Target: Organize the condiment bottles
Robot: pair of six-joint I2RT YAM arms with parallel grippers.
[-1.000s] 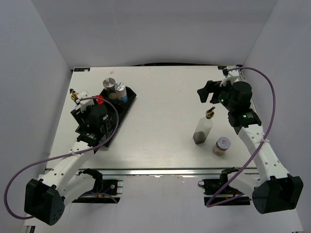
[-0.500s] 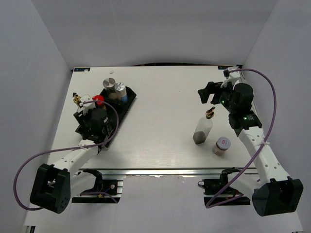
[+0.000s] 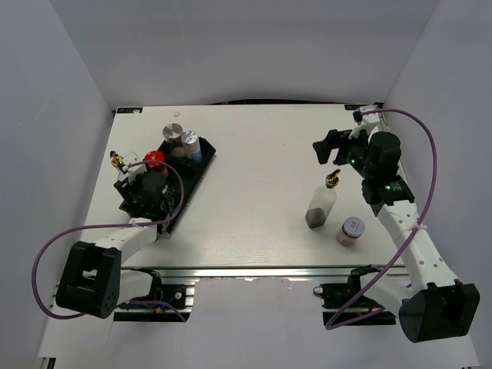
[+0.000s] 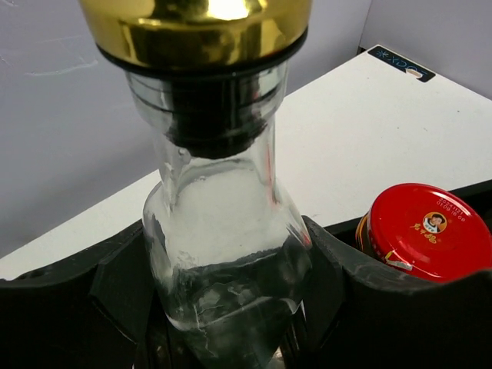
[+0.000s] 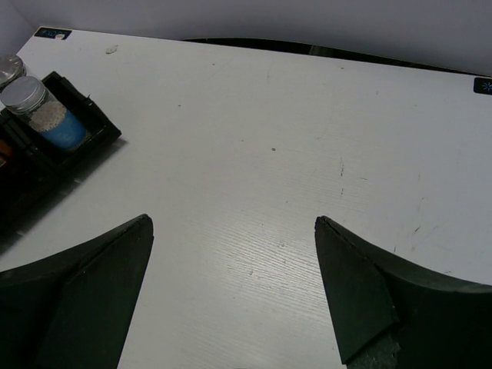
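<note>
My left gripper [image 3: 129, 175] [image 4: 231, 307] is shut on a clear gold-spouted bottle [image 3: 118, 161] [image 4: 223, 231] at the left end of the black tray [image 3: 201, 164]. Whether the bottle's base rests in the tray is hidden. A red-lidded dark jar [image 3: 154, 159] [image 4: 427, 231] stands in the tray right beside it. Two silver-lidded jars [image 3: 172, 134] [image 3: 190, 141] [image 5: 34, 108] fill the tray's far end. Another gold-spouted bottle [image 3: 323, 201] and a short silver-lidded jar [image 3: 350, 229] stand on the table at the right. My right gripper [image 3: 326, 146] [image 5: 234, 231] hangs open and empty, beyond that bottle.
The white table [image 3: 261, 177] is boxed in by white walls on the left, back and right. My right arm's purple cable [image 3: 430, 154] loops out near the right wall. The left arm's cable [image 3: 46, 254] hangs off the table's near left corner.
My left gripper has drawn the gold-spouted bottle slightly nearer, and the left arm's elbow has swung right. The right gripper shifted only a little and stays open.
</note>
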